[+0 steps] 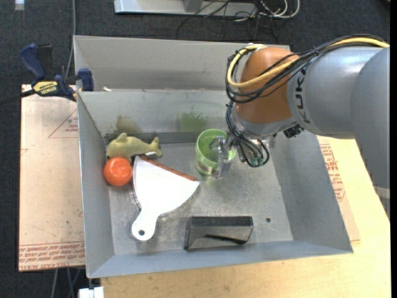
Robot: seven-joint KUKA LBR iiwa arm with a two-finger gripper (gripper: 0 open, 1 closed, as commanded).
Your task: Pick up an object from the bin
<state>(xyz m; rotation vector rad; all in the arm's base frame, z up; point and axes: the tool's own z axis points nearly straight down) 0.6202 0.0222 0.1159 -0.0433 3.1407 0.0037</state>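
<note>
Looking down into the grey metal bin [285, 191], I see the silver arm [347, 92] bent in from the right. A white scoop [162, 194] lies left of centre, a black wedge [218, 231] by the front wall. The pincer [219, 154] meets a green cup [206, 148] mid-bin; clenched or released, I cannot tell. Leftward sit a yellow plush fish [131, 145] and an orange ball [118, 171].

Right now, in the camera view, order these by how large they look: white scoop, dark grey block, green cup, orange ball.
1. white scoop
2. dark grey block
3. green cup
4. orange ball
</note>
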